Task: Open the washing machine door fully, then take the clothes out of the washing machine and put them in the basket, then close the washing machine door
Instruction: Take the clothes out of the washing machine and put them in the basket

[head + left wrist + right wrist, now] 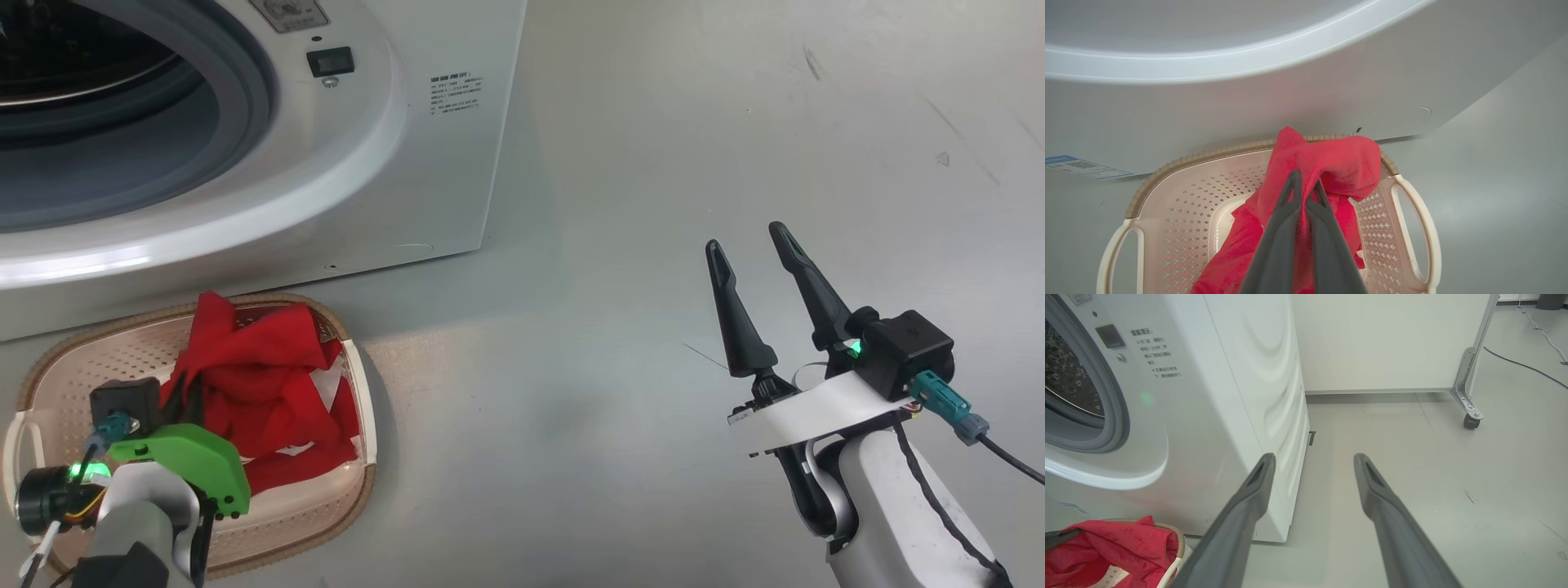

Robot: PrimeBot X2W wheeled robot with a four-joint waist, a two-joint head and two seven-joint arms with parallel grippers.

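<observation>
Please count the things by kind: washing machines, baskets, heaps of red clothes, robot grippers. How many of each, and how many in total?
Washing machine: 1
Basket: 1
Red clothes, one heap: 1
Grippers: 2 (left gripper, right gripper)
Total: 5

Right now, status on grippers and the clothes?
Left gripper shut on clothes, in basket. Right gripper open, empty. Nothing seen blocking.

The head camera looks down at the basket (106, 353) and washing machine (367, 163); both wrist cameras view them from lower down.
</observation>
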